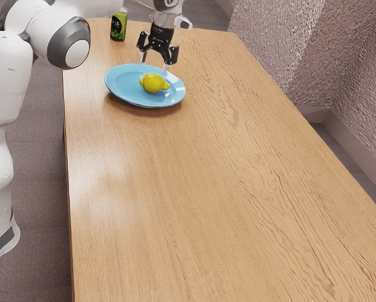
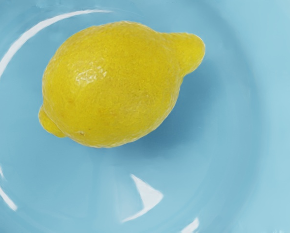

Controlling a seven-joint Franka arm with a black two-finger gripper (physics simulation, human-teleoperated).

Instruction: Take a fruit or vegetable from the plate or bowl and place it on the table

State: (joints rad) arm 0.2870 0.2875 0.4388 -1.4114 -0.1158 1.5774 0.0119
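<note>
A yellow lemon [image 1: 154,83] rests on a round blue plate [image 1: 123,92] toward the table's far end. My black gripper [image 1: 154,68] points down just above the plate, its two fingers spread apart and nothing between them. In the exterior view its fingertips appear a little above and behind the lemon; the exact height is hard to tell. The wrist view looks down on the lemon [image 2: 113,85], lying on its side on the blue plate [image 2: 232,160] with a shadow beside it.
A green and black can [image 1: 118,26] stands on the wooden table [image 1: 175,201] beyond the plate, close to the far edge. The white arm reaches in over the table from the exterior view's upper left. A textured wall rises behind the table at the exterior view's right.
</note>
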